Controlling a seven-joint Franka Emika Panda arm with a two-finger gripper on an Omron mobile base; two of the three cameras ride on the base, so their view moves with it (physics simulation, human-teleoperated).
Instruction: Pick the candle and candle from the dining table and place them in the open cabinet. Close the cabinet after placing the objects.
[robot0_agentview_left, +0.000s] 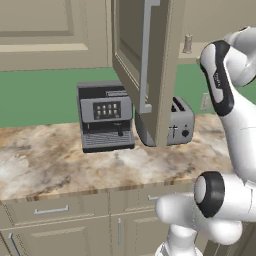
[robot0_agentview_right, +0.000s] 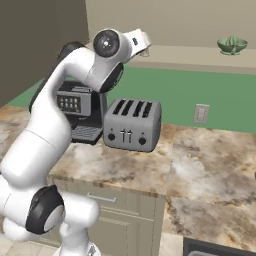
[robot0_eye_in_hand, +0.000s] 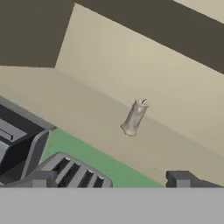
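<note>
Going left to right in the left base view: a black-and-silver espresso machine with a small button panel sits on the mottled brown-and-beige marble counter top, then the tall beige cabinet door with its long grey vertical bar handle hangs swung open, edge toward the camera, with the silver four-slot toaster tucked just behind it. Further right, up on the cabinet's beige shelf, stands the short, stubby pale cream-grey candle, and the white arm rises past it on the right.

The relation that matters here is candle versus claw. In the hand view the two-finger gripper has its dark tips spread wide at the bottom of the frame, with nothing between them, so it's open and empty. The stubby candle sits ahead of the tips and well apart from them, on the shelf ledge well forward of the cabinet's back wall. Its long axis looks tilted in that view, but that's the camera rolling with the hand (in the left base view it stands upright).

So my read is that this candle is already placed. The slim taper on the brass candlestick isn't anywhere I can point to, so I'd guess it's the next pickup, and the door gets closed after that. From the right base view, the arm's wrist is raised high near the shelf edge, above the toaster.
</note>
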